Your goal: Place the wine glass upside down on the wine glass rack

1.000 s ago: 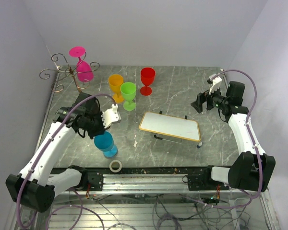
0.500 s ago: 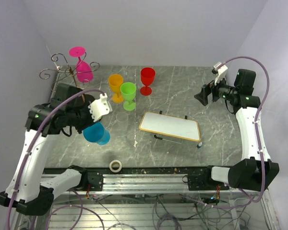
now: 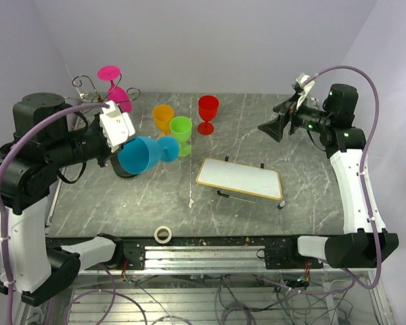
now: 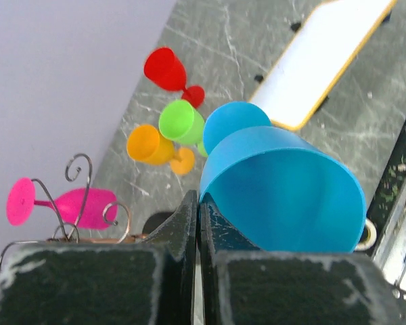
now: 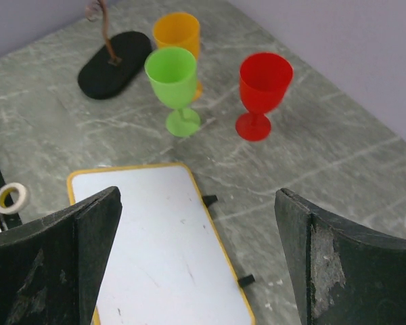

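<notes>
The blue wine glass [image 3: 143, 154] is held in the air above the left part of the table [image 3: 257, 135], tipped onto its side, with its open mouth toward the near left and its foot toward the green glass [image 3: 181, 132]. The left gripper [image 4: 198, 210] is clamped on the glass: its two fingers [image 4: 187, 223] pinch the wall of the bowl at the rim. The wine glass rack [image 3: 84, 101] stands behind it at the far left corner, near but apart, and a pink glass [image 3: 118, 96] hangs upside down from one scroll arm; the rack's black oval base [image 5: 115, 55] shows in the right wrist view. An orange glass [image 3: 164, 118], the green glass and a red glass [image 3: 208, 112] stand upright in a cluster. A white board [image 3: 240, 178] with a yellow rim lies mid-table, and a tape roll [image 3: 163, 234] lies at the near edge. The right gripper [image 5: 197, 196] hovers at far right, fingers spread wide, holding nothing.
</notes>
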`<state>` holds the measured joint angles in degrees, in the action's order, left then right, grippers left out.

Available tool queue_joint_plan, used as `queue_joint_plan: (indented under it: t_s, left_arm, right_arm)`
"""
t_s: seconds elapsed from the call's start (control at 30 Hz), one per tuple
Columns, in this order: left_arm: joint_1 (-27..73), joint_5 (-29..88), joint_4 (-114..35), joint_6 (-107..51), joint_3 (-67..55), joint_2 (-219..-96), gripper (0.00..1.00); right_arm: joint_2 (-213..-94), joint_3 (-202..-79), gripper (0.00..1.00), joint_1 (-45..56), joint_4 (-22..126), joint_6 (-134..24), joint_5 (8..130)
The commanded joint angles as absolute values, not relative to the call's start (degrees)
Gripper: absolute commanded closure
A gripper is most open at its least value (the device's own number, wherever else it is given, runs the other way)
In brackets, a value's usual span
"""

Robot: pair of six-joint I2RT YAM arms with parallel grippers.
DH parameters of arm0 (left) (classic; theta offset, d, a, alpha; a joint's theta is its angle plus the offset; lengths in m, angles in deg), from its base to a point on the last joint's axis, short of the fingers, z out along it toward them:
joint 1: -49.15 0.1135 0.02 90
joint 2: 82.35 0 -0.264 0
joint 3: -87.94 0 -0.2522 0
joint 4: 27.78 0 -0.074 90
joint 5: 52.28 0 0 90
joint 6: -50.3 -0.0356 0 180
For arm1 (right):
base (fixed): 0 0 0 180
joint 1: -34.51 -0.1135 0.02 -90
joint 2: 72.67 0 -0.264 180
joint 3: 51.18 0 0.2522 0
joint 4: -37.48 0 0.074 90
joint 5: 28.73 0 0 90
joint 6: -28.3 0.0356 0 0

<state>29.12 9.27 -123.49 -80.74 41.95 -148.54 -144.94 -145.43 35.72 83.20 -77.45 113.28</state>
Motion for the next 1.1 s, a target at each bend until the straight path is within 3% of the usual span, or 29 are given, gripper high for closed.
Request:
queue_joint_plan:
  t_s: [0.0,0.47,0.9,1.07]
  left_arm:
    - [28.8,4.7,-114.1,-74.2,44.6,-150.1,0.93]
    - [28.8,7.5,-79.4,-54.4,39.6,-154.2,0.93]
    - [28.9,10.2,-73.5,-48.1,34.7,-154.5,0.93]
    - [28.9,10.3,-73.5,-48.3,33.1,-154.5,0.93]
  right_arm:
    - [-145.2,-149.9,0.05,33.6,78.6,-71.7,116.1]
    - [-156.5,-163.4,0.13,22.8,66.7,-52.0,118.7]
    - [-165.8,-171.5,0.21,13.9,59.1,-42.8,119.1]
    - [-167.4,-174.1,0.37,12.7,60.6,-42.9,114.9]
